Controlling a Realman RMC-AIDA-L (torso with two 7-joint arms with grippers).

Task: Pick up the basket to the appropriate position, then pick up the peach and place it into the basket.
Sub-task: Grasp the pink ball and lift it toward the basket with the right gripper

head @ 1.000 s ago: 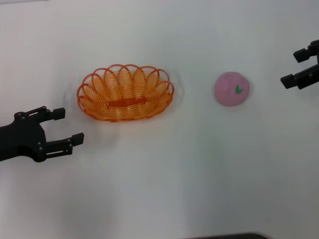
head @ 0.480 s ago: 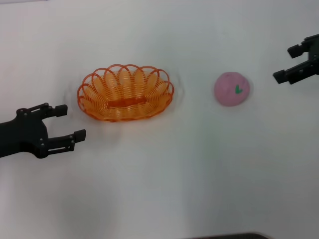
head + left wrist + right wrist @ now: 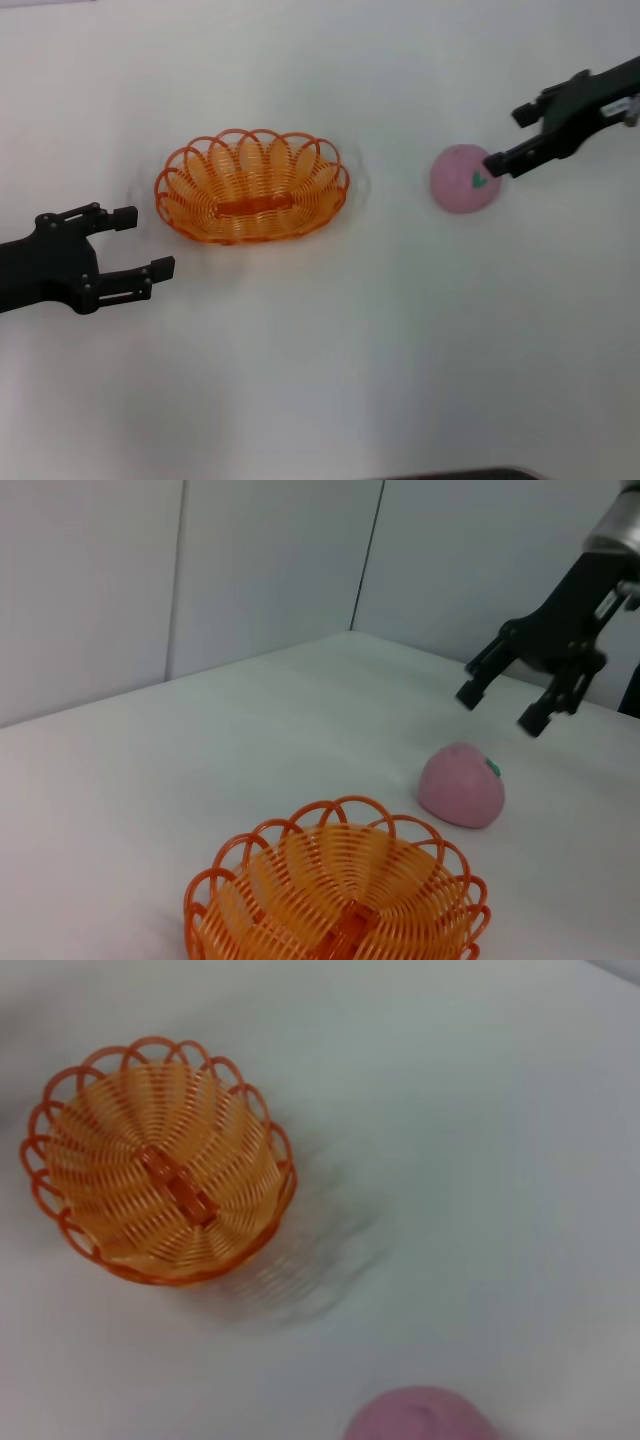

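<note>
The basket (image 3: 252, 186) sits on the white bench (image 3: 330, 350) left of centre, its long axis running left to right, empty. The left gripper (image 3: 132, 241) waits just to its near-left, jaws spread wide and holding nothing, pointing right toward the basket's left end. The peach (image 3: 463, 179) lies well apart to the right. The right gripper (image 3: 510, 139) hangs over the peach's far-right edge, open and empty, and is plainly the nearer arm to it.
</note>
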